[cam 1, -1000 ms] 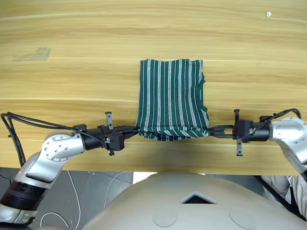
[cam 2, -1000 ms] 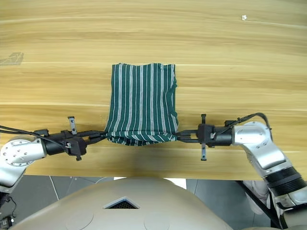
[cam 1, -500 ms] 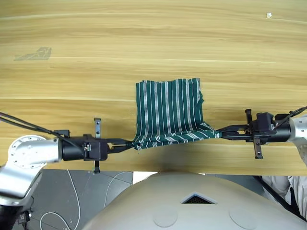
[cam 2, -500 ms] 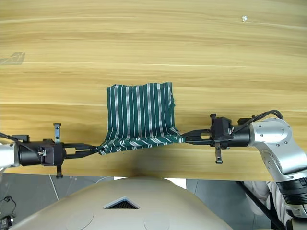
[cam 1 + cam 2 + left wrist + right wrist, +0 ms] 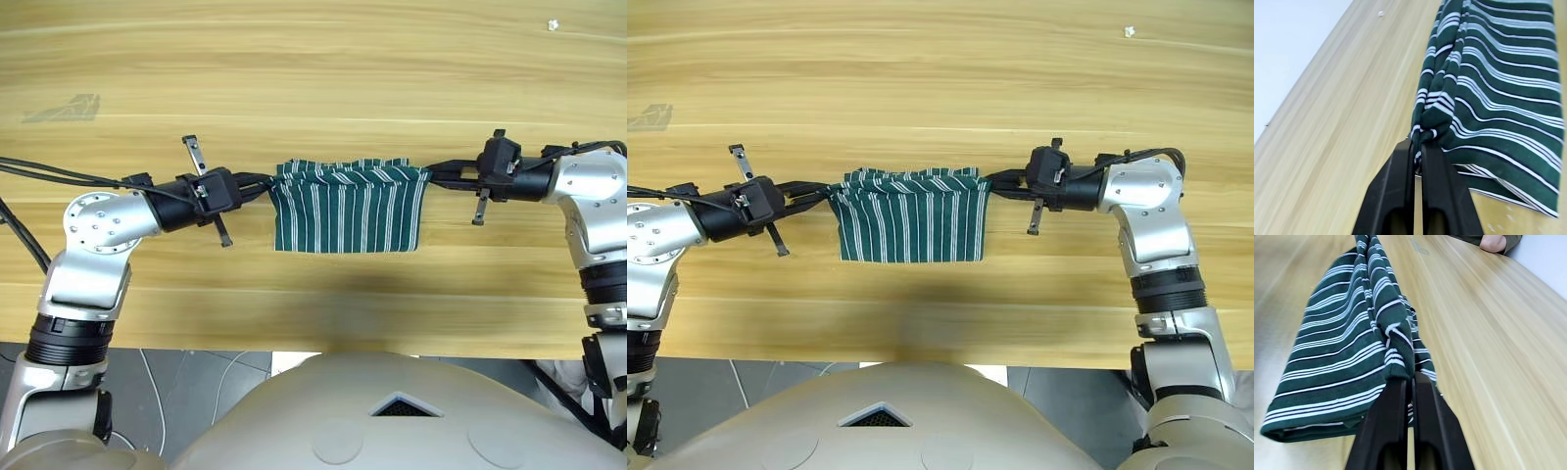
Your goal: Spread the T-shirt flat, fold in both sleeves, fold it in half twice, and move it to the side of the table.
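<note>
From the head, the folded T-shirt [image 5: 348, 208] was stretched between the two arms near the middle of the worktop [image 5: 294, 59], its green, white-striped cloth forming a short wide band. The left claw [image 5: 266, 183] gripped the upper corner on the robot's left and the right claw [image 5: 431, 174] the upper corner on its right, both at about the same height. The top edge bunched into several layers between them. A soft shadow lay on the wood nearer the robot than the cloth. Whether the lower edge touched the worktop could not be told from there.

The left wrist view gave the pinch itself: the left claw [image 5: 1418, 147] had its two black fingers [image 5: 1396, 186] clenched on a gathered wad of hem, the T-shirt [image 5: 1498, 98] spreading away from it in folds. The right wrist view matched it, the right claw [image 5: 1411, 379] clamped tight on a doubled corner with the T-shirt [image 5: 1347, 342] draped beyond.

The head views also took in a small white scrap [image 5: 554, 23] far off on the robot's right and a grey patch [image 5: 64, 110] far off on its left.
</note>
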Available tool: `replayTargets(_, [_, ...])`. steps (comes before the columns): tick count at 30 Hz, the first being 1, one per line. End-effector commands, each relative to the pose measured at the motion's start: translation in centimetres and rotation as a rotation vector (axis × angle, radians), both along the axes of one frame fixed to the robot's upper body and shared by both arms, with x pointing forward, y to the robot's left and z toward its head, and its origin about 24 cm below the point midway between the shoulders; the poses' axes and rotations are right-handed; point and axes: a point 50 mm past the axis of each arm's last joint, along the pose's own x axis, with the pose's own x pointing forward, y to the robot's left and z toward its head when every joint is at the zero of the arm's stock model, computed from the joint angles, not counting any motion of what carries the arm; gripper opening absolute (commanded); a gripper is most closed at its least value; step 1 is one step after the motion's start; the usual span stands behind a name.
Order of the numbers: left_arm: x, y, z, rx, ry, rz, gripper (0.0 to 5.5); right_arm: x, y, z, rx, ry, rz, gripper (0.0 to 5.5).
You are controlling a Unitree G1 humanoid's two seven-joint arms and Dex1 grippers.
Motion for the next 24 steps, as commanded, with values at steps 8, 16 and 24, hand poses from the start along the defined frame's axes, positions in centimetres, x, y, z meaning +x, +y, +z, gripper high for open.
replayTargets(8, [2.6, 0.6, -0.9, -0.001, -0.052, 0.131, 0.00, 2.0, 0.8, -0.8, -0.048, -0.048, -0.012, 0.00])
replayTargets(16, [3.9, 1.6, -0.5, -0.071, -0.201, 0.295, 1.12, 2.7, 0.1, -2.0, -0.098, -0.038, -0.104, 1.11])
replayTargets(24, [2.2, 3.9, -1.9, -0.185, -0.228, 0.483, 2.42, 3.4, 0.0, -2.8, -0.131, -0.174, -0.221, 1.78])
